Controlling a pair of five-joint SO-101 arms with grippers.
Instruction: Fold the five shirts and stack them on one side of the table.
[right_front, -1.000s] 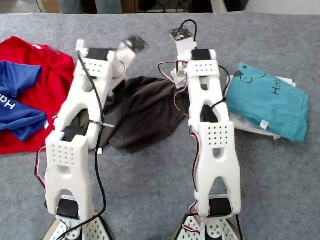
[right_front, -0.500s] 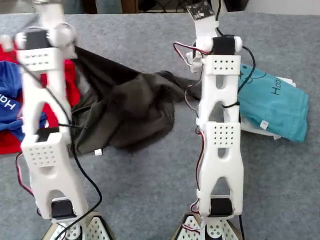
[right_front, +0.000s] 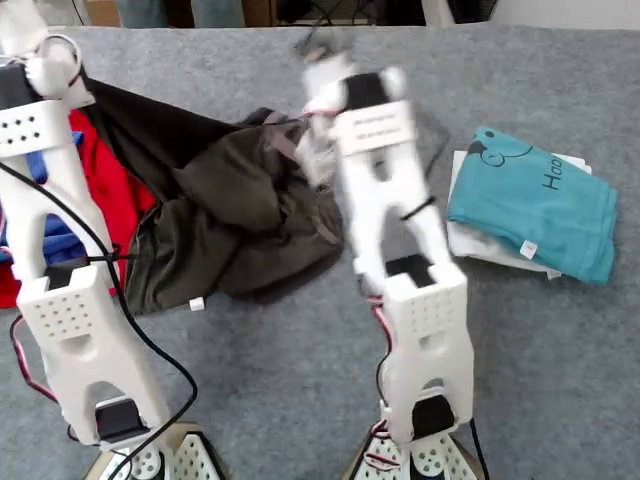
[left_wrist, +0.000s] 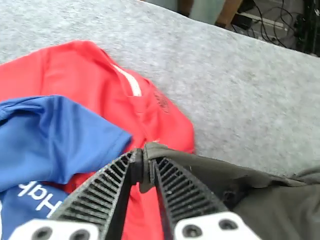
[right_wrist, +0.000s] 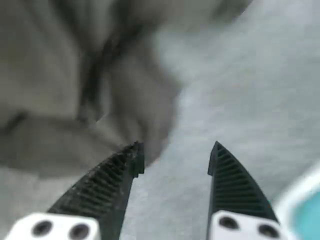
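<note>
The left gripper (left_wrist: 144, 161) is clamped on a thin edge of the dark shirt (right_front: 240, 210), which is bunched at the table's middle and stretched to the far left. The right gripper (right_wrist: 175, 155) hangs beside it, jaws apart. Such a small pinch may slip, and the cloth could perhaps drag the red shirt (left_wrist: 100, 85).

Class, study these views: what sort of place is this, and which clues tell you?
Probably a robotics lab or workshop: two white jointed robot arms mounted at a grey felt-covered table, loose cables on the floor beyond it, and a dark olive shirt as practice material.
</note>
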